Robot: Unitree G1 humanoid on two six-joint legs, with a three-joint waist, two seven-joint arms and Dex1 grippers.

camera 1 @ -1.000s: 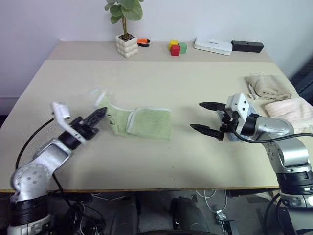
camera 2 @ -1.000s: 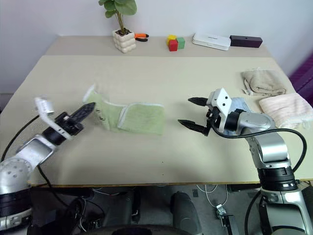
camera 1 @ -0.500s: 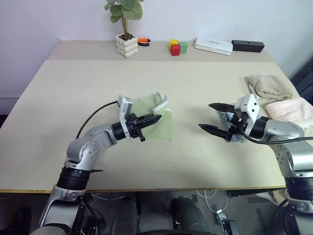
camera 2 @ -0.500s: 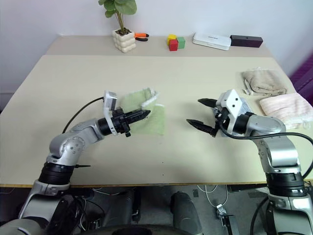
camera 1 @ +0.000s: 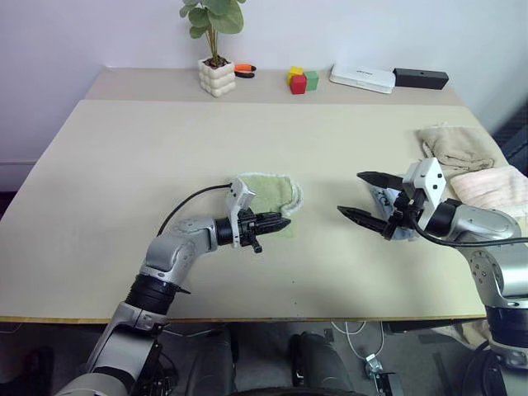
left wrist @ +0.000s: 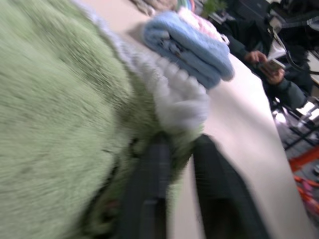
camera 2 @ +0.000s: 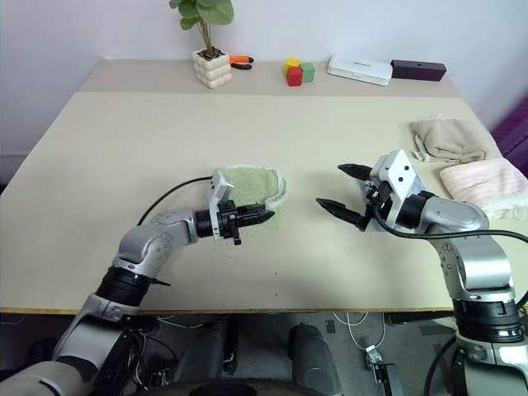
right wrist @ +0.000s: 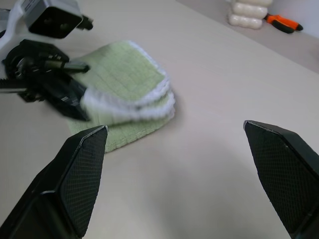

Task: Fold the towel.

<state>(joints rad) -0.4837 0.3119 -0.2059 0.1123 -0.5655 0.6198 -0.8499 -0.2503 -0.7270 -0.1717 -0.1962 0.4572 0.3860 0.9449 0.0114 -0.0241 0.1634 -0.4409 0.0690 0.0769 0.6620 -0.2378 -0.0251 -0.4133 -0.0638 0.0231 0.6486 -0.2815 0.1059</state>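
The light green towel [camera 1: 268,195] lies folded over itself in the middle of the table [camera 1: 124,165], its whitish edging curling along the right side. My left gripper [camera 1: 279,223] reaches in from the left at the towel's near right corner. In the left wrist view its fingers [left wrist: 149,184] stand a little apart, with the thick white edge [left wrist: 174,94] lying at their tips. To the right of the towel, my right gripper [camera 1: 350,194] hovers wide open and holds nothing. The right wrist view looks across at the towel [right wrist: 124,94].
A light blue folded towel [left wrist: 189,40] lies under my right hand. Beige [camera 1: 450,144] and pink [camera 1: 495,186] folded towels sit at the right edge. A potted plant [camera 1: 214,76], coloured blocks [camera 1: 299,81] and two boxes [camera 1: 360,78] line the back. A seated person [left wrist: 269,64] is beyond the table.
My left gripper swept right and down, carrying the towel's left end over onto the rest. Its fingers, shut before, now stand slightly apart. The right gripper stayed about where it was.
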